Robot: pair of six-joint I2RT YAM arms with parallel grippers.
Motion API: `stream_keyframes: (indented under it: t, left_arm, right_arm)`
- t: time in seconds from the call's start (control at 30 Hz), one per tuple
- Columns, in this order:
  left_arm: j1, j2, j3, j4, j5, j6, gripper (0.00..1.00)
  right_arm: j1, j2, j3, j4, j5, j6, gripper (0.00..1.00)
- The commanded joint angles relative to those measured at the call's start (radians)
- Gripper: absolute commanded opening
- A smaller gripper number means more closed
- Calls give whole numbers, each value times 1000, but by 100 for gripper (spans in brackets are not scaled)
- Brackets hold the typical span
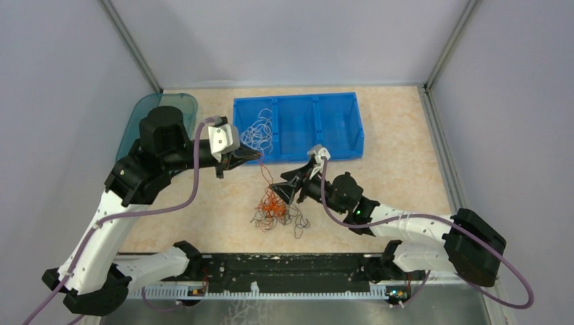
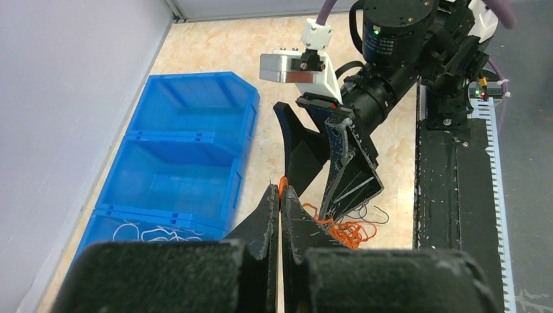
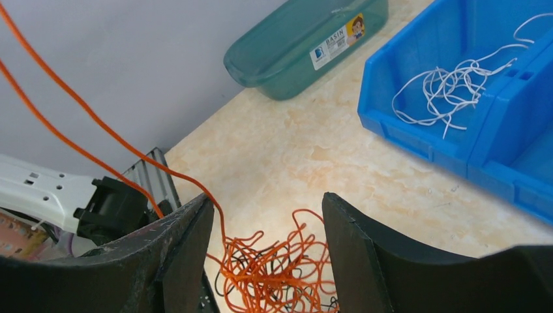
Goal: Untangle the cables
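A clump of orange-red cables point(image 1: 273, 205), mixed with thin black cables point(image 1: 298, 221), lies on the table in front of the blue bin point(image 1: 338, 128). My left gripper point(image 1: 258, 155) is shut on one orange strand point(image 2: 282, 185), pinched at the fingertips point(image 2: 270, 195). From there the strand point(image 3: 78, 112) runs taut down to the clump point(image 3: 280, 268). My right gripper point(image 3: 264, 210) is part open well above the table, pointing sideways by the hanging strand, with nothing gripped. White cables point(image 1: 257, 133) lie in the bin's left compartment.
The blue three-compartment bin point(image 2: 186, 140) stands at the back centre. A teal basin point(image 1: 160, 107) leans at the back left by the wall point(image 3: 306, 39). Grey walls close in the table on three sides. A black rail point(image 1: 284, 271) runs along the near edge.
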Motion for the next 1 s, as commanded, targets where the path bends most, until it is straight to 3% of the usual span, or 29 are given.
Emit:
stream_keyframes:
  t: [0.0,0.33,0.7,0.97]
  left_arm:
    - [-4,0,35,4,17,-1,0]
    - [-3,12,56,4,34,-7,0]
    - [-3,70,180,-5,76,-39,0]
    - [-3,115,312,4,95,-83,0]
  right_arm:
    - [20,22,60,77,-21,11,63]
    - [33,84,81,84,12,0,63]
    - [107,273,194,123,148,-107,60]
    - [119,354,174,161,155,-152,56]
